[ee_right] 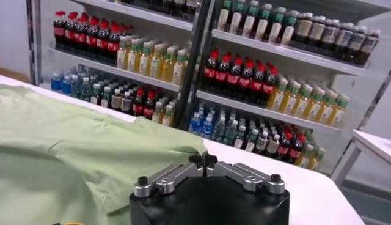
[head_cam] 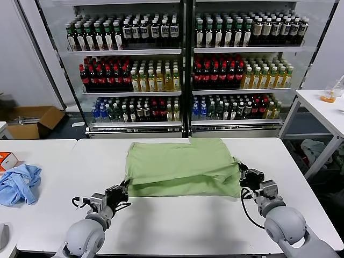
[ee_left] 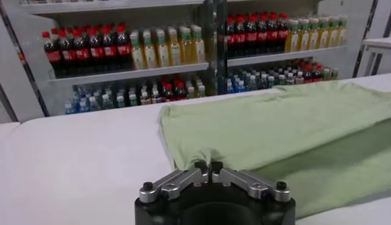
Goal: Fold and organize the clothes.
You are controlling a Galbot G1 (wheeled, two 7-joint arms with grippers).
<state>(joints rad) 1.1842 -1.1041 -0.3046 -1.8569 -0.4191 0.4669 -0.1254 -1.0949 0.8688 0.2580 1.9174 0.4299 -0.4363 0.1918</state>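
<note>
Closest to you, both arms reach in low over the near half of the white table (head_cam: 177, 226), one at each near corner of the pale green shirt (head_cam: 183, 166). Your left gripper (head_cam: 122, 190) sits at the shirt's near left corner, and in the left wrist view its fingertips (ee_left: 201, 166) are pressed together with the cloth's corner bunched right at them, so it is pinching the shirt. Your right gripper (head_cam: 246, 178) is at the near right corner; in the right wrist view its fingertips (ee_right: 204, 160) also meet, clamped at the fabric's edge. You can see the shirt lying folded in the middle of the table, its upper layer doubled over the lower one. Well off to your left lies a crumpled light blue cloth (head_cam: 19, 183) with an orange box (head_cam: 6, 160) just beyond it. Behind the table stand glass-fronted drinks coolers (head_cam: 183, 64) full of bottles
</note>
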